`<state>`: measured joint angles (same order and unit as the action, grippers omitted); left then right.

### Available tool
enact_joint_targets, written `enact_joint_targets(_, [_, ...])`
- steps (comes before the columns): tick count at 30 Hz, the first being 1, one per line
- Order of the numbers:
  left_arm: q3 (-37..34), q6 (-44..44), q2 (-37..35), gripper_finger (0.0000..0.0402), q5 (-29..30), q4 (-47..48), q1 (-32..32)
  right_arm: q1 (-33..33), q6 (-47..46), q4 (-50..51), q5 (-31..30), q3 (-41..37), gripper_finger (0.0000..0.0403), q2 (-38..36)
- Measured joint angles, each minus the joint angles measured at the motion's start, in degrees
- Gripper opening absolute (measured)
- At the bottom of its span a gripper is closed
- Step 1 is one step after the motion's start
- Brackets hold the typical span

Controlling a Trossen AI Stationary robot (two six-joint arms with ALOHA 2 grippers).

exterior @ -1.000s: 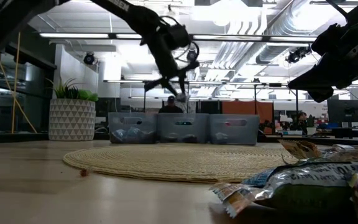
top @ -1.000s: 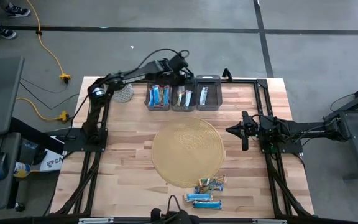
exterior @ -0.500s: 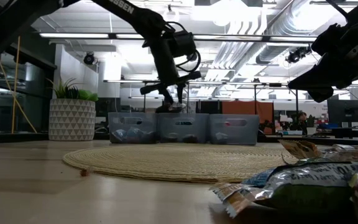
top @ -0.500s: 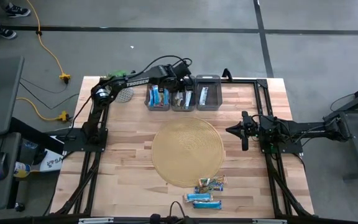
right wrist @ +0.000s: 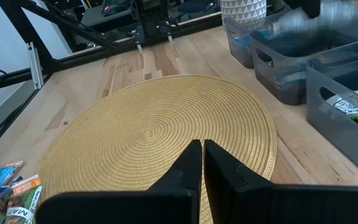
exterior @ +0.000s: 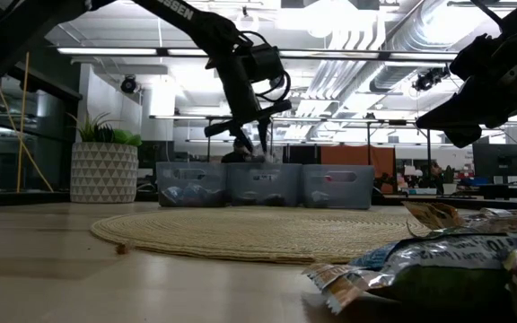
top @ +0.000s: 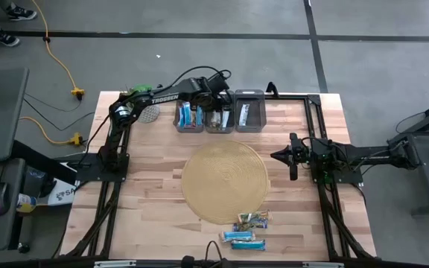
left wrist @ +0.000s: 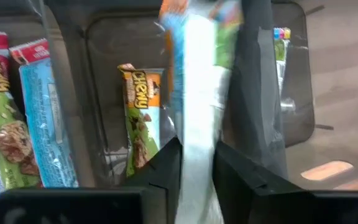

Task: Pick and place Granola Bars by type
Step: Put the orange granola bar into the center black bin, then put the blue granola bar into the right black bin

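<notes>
— What's the left claw got?

— I see a blue-and-white granola bar pinched between its fingers, hanging over the middle bin.

— And in the bins?

— A greenish-gold bar lies in the middle one; more bars in the left bin.

— The rest?

— A loose pile near the tabletop front edge, beside the round mat. My right claw waits with fingers together, holding nothing.
</notes>
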<state>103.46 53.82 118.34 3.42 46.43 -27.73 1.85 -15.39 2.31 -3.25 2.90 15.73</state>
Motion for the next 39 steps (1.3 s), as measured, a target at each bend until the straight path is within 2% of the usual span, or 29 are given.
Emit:
enact_joint_targets(7, [0.0,0.0,0.0,0.0173,-0.4,-0.3,0.0,0.0,0.0,0.0,0.0,0.0,0.0,0.0])
enact_joint_targets(11, [0.0,-3.9,-0.2,0.0199,-4.0,-4.2,0.0,0.0,0.0,0.0,0.0,0.0,0.0,0.0])
enact_joint_targets(15, [0.0,-9.9,-2.1,0.0199,-8.6,-8.5,0.4,0.0,0.0,0.0,0.0,0.0,0.0,0.0])
enact_joint_targets(18, [0.0,-14.3,-4.5,0.0191,-9.1,-9.1,1.2,0.0,0.0,0.0,0.0,0.0,0.0,0.0])
enact_joint_targets(28, [0.0,-24.6,-16.1,0.0173,-5.1,-8.5,6.1,0.0,0.0,0.0,0.0,0.0,0.0,0.0])
enact_joint_targets(32, [0.0,-28.5,-20.6,0.0172,-1.7,-5.6,8.7,0.0,0.0,0.0,0.0,0.0,0.0,0.0])
enact_joint_targets(39, [0.0,-32.4,-25.4,0.0172,-0.1,-1.0,13.7,0.0,0.0,0.0,0.0,0.0,0.0,0.0])
